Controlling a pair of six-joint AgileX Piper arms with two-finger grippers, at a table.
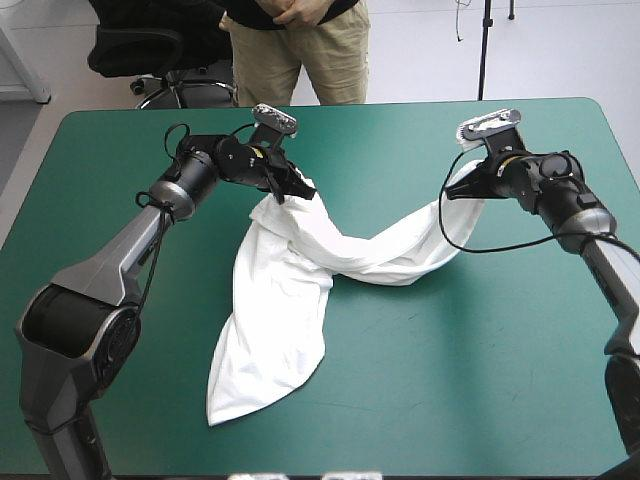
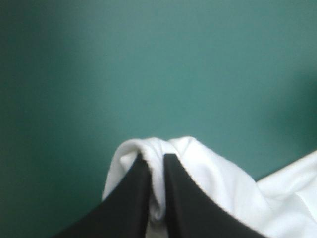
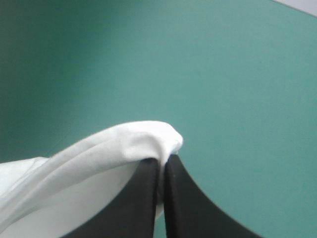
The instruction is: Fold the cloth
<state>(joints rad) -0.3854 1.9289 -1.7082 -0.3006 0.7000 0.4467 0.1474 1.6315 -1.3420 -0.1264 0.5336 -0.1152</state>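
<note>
The white T-shirt (image 1: 290, 300) hangs stretched between both grippers over the teal-green table (image 1: 480, 350). Its middle sags in a twisted band, and a long tail trails down toward the table's near edge. My left gripper (image 1: 293, 190) is shut on one bunched corner; in the left wrist view the T-shirt (image 2: 198, 168) wraps around the gripper (image 2: 156, 157). My right gripper (image 1: 458, 190) is shut on the other end, where the T-shirt (image 3: 114, 144) folds over the fingertips of the gripper (image 3: 163, 159).
A person (image 1: 295, 45) stands just beyond the table's far edge, hands held together, not over the table top. A black office chair (image 1: 150, 50) sits beyond the far left corner.
</note>
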